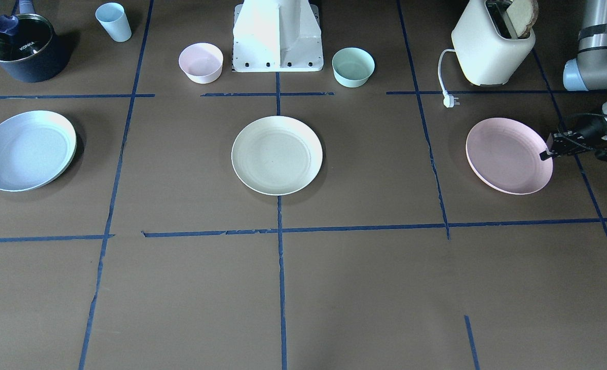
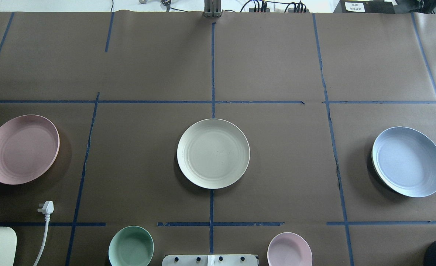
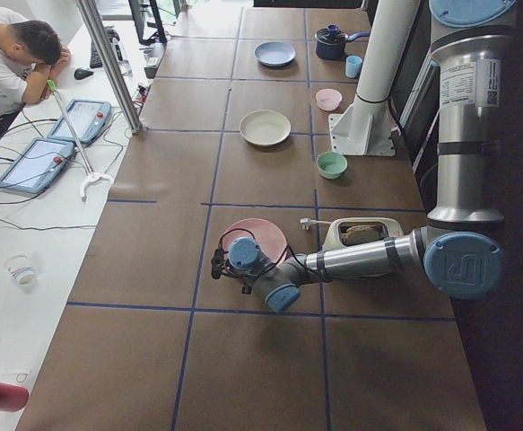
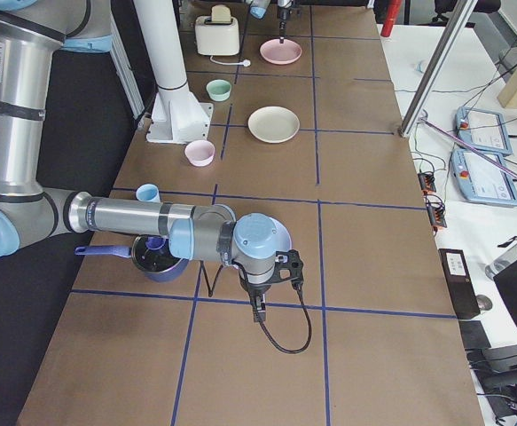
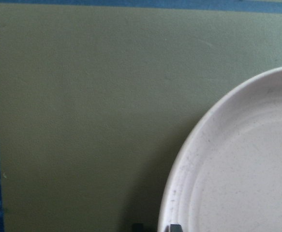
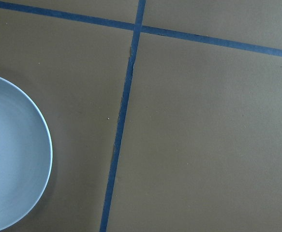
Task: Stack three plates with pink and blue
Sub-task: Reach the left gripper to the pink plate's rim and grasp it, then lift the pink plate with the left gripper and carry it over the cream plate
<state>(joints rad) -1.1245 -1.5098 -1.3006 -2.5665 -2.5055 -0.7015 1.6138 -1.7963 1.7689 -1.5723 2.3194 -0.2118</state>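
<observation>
Front view: pink plate (image 1: 509, 155) at right, cream plate (image 1: 276, 155) centred, blue plate (image 1: 25, 150) at left, set apart on the desk (image 1: 365, 288). Left wrist view: left tool (image 5: 155, 227) tips are seen astride the pink rim; clamping cannot be told. Right-side view: right tool (image 4: 260, 306), open.

Left gripper (image 1: 545, 153) low, jaw state unclear.
</observation>
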